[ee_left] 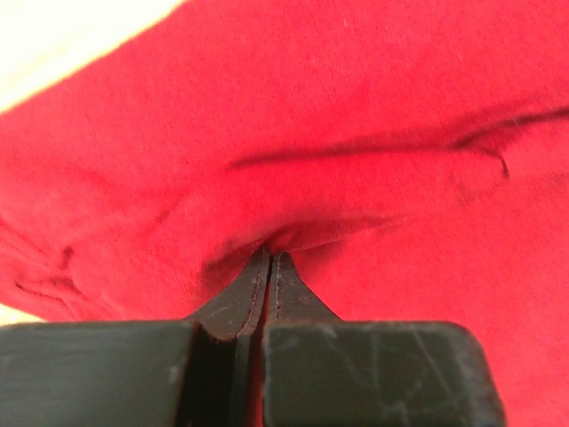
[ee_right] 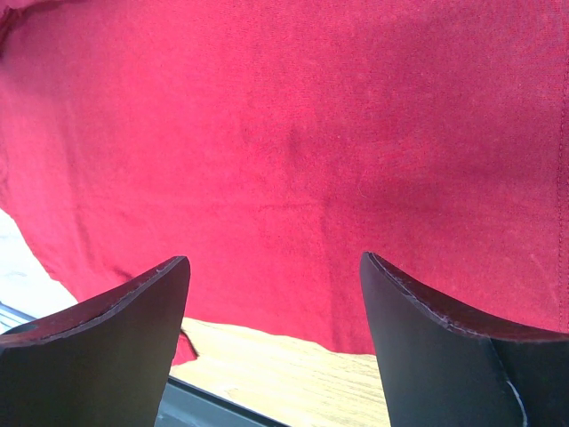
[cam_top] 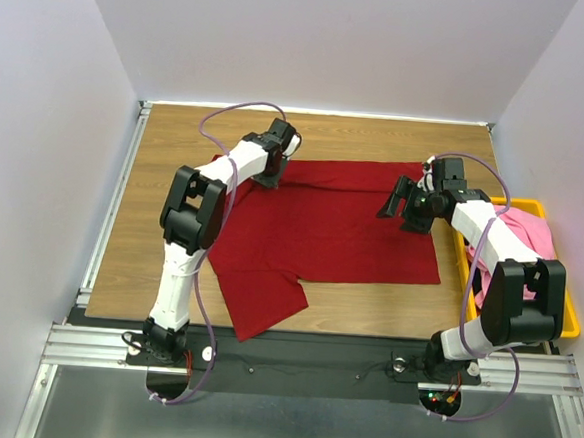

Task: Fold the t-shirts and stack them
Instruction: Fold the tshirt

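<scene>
A dark red t-shirt [cam_top: 322, 226] lies spread on the wooden table [cam_top: 162, 220], one sleeve flap pointing toward the near edge. My left gripper [cam_top: 269, 182] is down at the shirt's far left corner. In the left wrist view the fingers [ee_left: 269, 253] are shut on a small pinched ridge of the red cloth [ee_left: 356, 107]. My right gripper [cam_top: 398, 208] hovers over the shirt's right part with its jaws open. The right wrist view shows the red cloth's edge and bare wood between its fingers [ee_right: 276, 262]. A pink t-shirt [cam_top: 526, 235] lies in the bin.
A yellow plastic bin [cam_top: 569, 309] stands at the table's right edge beside the right arm. Bare wood [ee_right: 284, 365] shows below the red shirt's hem. White walls close in the table on three sides, and a metal rail runs along the near edge.
</scene>
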You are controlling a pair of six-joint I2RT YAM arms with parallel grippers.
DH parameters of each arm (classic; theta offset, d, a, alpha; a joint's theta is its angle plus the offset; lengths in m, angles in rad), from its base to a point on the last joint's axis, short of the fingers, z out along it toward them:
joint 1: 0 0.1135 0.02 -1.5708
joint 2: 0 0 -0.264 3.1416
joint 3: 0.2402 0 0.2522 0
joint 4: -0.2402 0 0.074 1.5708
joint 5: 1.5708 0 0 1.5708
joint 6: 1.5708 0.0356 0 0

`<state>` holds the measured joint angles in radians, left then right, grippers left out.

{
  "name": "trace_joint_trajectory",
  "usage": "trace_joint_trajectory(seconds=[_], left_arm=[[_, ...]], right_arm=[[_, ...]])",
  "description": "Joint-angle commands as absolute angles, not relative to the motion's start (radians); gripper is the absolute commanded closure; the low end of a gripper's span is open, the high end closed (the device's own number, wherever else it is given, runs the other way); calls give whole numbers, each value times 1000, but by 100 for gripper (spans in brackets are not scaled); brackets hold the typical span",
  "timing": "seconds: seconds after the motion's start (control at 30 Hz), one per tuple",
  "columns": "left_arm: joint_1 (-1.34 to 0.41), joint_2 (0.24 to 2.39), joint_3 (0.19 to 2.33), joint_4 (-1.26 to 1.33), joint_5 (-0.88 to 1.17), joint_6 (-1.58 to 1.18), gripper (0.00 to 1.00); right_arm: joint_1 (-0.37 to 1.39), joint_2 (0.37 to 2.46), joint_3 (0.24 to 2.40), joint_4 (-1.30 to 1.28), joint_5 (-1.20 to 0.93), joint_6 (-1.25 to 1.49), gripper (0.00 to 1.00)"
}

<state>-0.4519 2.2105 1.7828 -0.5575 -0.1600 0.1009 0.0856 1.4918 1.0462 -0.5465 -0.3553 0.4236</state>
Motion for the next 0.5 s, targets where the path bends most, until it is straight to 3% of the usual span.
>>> trace_joint_trajectory(seconds=[0.0,0.47], left_arm=[[-465,2086,1770,-635,-135,41,100],[-499,2036,1734,-712,-26,-113,100]], right_arm=[[89,1465,1051,-534,-354,425,17],[87,1463,1051,-534,-354,431,17]])
